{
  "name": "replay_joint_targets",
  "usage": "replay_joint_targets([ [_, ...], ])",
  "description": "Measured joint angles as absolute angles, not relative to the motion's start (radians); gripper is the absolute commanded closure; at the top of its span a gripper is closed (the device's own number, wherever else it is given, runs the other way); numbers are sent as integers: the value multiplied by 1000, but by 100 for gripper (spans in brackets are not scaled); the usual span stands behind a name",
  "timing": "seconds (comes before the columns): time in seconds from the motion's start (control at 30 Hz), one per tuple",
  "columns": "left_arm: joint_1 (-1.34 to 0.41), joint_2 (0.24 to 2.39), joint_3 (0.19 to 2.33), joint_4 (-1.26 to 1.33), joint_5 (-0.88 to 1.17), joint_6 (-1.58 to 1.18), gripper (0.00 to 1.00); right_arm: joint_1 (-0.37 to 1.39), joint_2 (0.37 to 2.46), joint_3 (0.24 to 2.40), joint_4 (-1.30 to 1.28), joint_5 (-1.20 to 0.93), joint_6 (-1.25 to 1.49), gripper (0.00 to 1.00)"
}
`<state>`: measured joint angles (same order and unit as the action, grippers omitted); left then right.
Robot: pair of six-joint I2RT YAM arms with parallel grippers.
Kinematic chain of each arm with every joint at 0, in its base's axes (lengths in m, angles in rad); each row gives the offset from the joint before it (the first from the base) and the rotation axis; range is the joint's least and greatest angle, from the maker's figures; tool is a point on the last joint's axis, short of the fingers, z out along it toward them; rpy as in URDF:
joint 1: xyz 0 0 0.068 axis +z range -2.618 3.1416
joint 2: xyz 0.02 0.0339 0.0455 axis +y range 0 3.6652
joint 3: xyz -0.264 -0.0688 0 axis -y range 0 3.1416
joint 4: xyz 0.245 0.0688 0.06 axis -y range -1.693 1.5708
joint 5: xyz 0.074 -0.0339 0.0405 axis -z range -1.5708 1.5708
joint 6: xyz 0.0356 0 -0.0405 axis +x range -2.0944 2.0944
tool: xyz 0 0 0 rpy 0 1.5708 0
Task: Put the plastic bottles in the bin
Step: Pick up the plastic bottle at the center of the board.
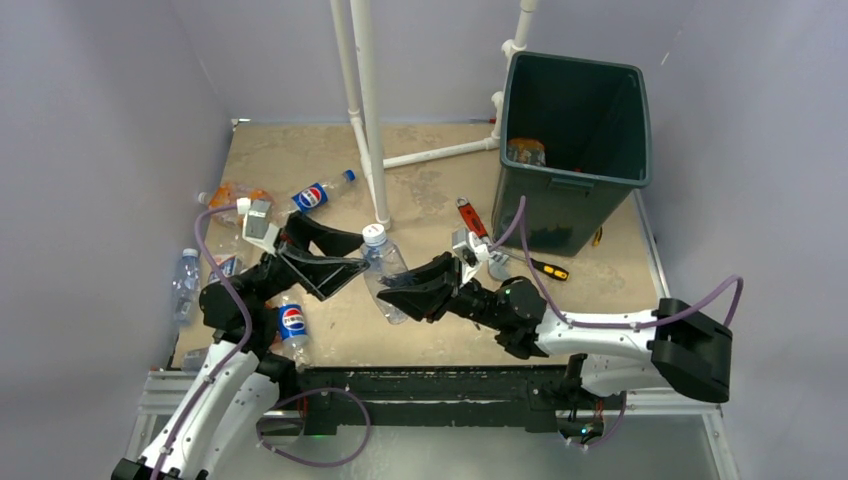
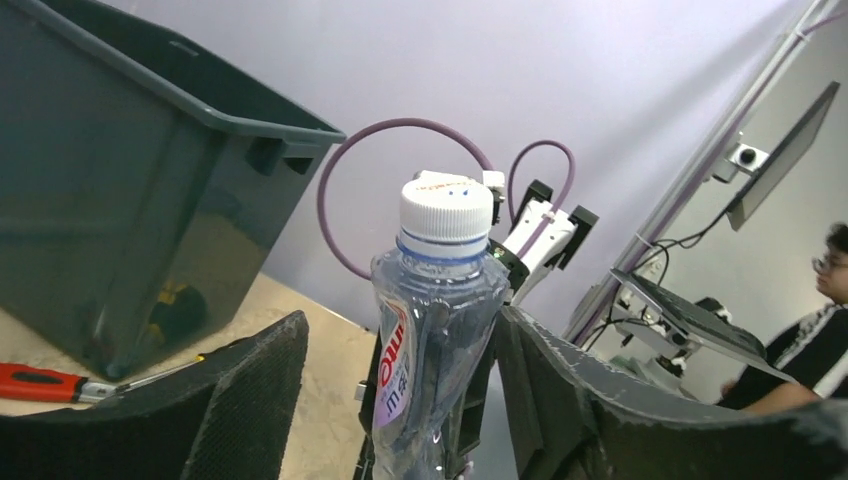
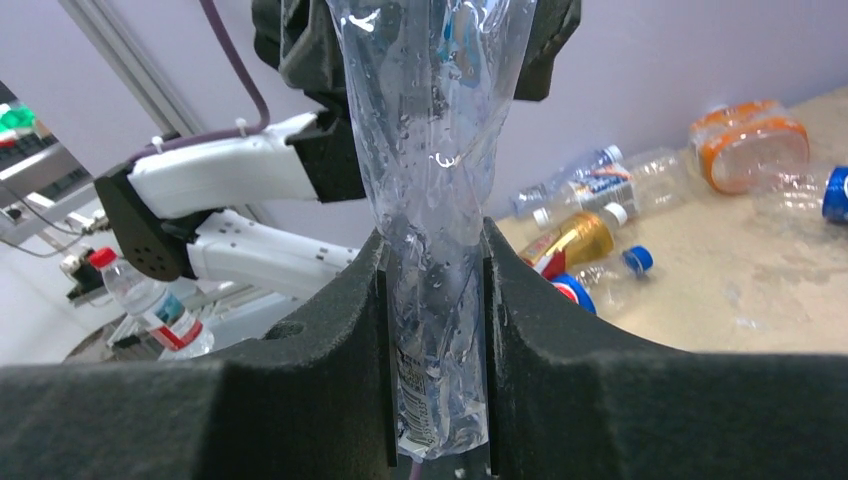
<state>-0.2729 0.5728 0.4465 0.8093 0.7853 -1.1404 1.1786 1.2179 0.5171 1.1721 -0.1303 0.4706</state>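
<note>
Clearly, I read Pepsi on a blue-labelled bottle [image 1: 311, 196]. My right jaws clench the crumpled clear bottle [image 3: 432, 150]; left jaws stand released either side of it.

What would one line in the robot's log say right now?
step: handover | right gripper: shut on clear bottle | left gripper: open around its cap end | bin: bottle not in yet

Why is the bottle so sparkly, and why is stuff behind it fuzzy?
Right wrist view: light glints off the crinkled clear bottle close to the lens; the far bottles look soft. Left wrist view: the person at the edge is blurry. Top view: even light, faint shadows.
</note>
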Motion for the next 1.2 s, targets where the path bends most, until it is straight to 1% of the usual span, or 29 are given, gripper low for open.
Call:
replay_joint_targets([
  [0.07,-287,580,447,825,792,-1146,44,1186,1242,516,1228,-121,471,89],
  [0.2,-323,587,447,818,798,-1140,53,1194,1291,517,1299,-108,471,88],
  [0.3,-347,586,454,780,801,-1119,70,1205,1327,531,1322,-92,472,85],
  [0.37,-355,584,468,746,794,-1082,85,1206,1337,537,1329,-81,472,78],
  [0.4,-355,582,480,727,789,-1054,92,1206,1337,538,1329,-74,473,70],
  [0.43,-356,581,490,707,788,-1031,98,1206,1336,539,1329,-68,473,59],
  [0.47,-356,581,502,683,788,-1010,100,1208,1333,540,1326,-62,471,49],
  [0.5,-357,582,514,656,789,-992,100,1210,1327,540,1316,-55,469,41],
  [0.6,-366,606,576,525,807,-902,100,1217,1284,551,1225,-44,466,21],
  [0.63,-369,626,609,468,809,-865,100,1222,1261,556,1184,-43,460,10],
  [0.67,-369,650,642,417,810,-831,100,1226,1226,562,1122,-34,451,2],
  [0.77,-379,713,735,288,813,-725,100,1228,1125,569,966,5,437,1],
  [0.87,-414,764,796,218,805,-648,100,1228,992,571,783,59,417,1],
  [1.03,-467,815,826,152,780,-530,100,1229,753,600,491,132,397,1],
  [1.1,-479,821,826,130,776,-479,100,1229,692,659,388,171,386,1],
  [1.2,-511,809,826,101,765,-382,100,1229,691,845,219,224,373,1],
])
